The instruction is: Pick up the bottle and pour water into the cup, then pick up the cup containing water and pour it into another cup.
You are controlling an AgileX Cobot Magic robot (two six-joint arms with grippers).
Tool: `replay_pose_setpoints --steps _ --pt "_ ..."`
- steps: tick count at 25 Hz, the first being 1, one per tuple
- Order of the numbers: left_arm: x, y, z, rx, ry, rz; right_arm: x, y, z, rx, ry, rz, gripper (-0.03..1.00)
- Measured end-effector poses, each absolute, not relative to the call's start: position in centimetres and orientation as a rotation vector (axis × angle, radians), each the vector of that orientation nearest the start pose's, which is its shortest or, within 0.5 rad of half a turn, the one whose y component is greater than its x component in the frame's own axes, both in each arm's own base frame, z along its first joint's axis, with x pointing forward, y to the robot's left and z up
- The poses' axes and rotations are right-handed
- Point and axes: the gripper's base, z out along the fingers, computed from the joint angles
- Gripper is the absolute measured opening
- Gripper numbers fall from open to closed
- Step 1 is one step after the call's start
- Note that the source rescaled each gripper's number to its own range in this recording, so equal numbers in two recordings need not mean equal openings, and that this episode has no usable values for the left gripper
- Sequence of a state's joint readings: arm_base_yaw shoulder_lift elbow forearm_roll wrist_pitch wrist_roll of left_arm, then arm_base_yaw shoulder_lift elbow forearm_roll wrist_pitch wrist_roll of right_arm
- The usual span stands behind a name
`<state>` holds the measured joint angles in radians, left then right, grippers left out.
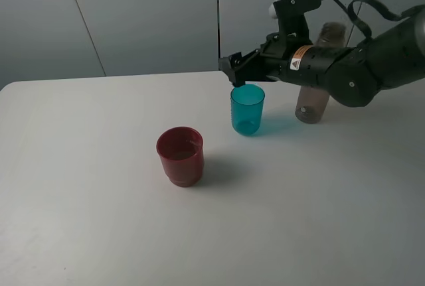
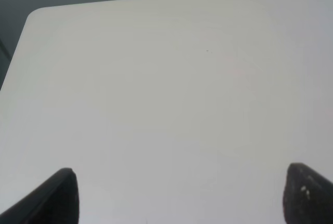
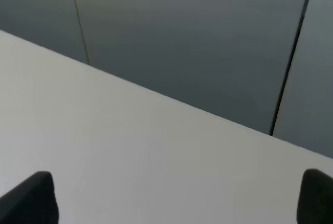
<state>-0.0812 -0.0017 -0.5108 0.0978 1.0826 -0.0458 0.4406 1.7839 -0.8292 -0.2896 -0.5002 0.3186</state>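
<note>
The teal cup (image 1: 248,109) stands upright near the table's middle back. My right gripper (image 1: 236,72) hovers just above and behind its rim, open and empty; in the right wrist view (image 3: 174,198) its fingertips are wide apart over bare table. The grey-brown bottle (image 1: 312,103) stands upright to the right of the teal cup, partly hidden behind my right arm. The dark red cup (image 1: 180,155) stands upright in front and to the left of the teal cup. My left gripper (image 2: 179,198) shows only in the left wrist view, open over bare table.
The white table (image 1: 80,200) ends at a grey panelled wall (image 1: 146,14) behind. The left wrist view shows the table's rounded far corner (image 2: 36,16).
</note>
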Motion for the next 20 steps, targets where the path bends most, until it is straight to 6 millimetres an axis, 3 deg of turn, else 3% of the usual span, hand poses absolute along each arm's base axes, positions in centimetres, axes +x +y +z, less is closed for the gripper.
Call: replay_pose_setpoints --steps 4,8,12,15,20 --pt "-0.7 0.8 27.9 0.03 2.05 0.038 30.1 15.6 21.5 -0.393 2.048 0.465 1.0" --pt "-0.7 0.8 27.9 0.03 2.05 0.038 27.9 14.0 23.4 -0.287 2.22 0.343 1.0" --pt "-0.7 0.8 27.9 0.03 2.05 0.038 25.5 12.1 24.6 -0.29 2.37 0.263 1.0" --pt "-0.7 0.8 27.9 0.03 2.05 0.038 23.4 9.9 25.5 -0.28 2.48 0.244 1.0" --pt "-0.7 0.8 27.9 0.03 2.05 0.038 19.9 4.8 27.6 -0.098 2.569 0.182 1.0"
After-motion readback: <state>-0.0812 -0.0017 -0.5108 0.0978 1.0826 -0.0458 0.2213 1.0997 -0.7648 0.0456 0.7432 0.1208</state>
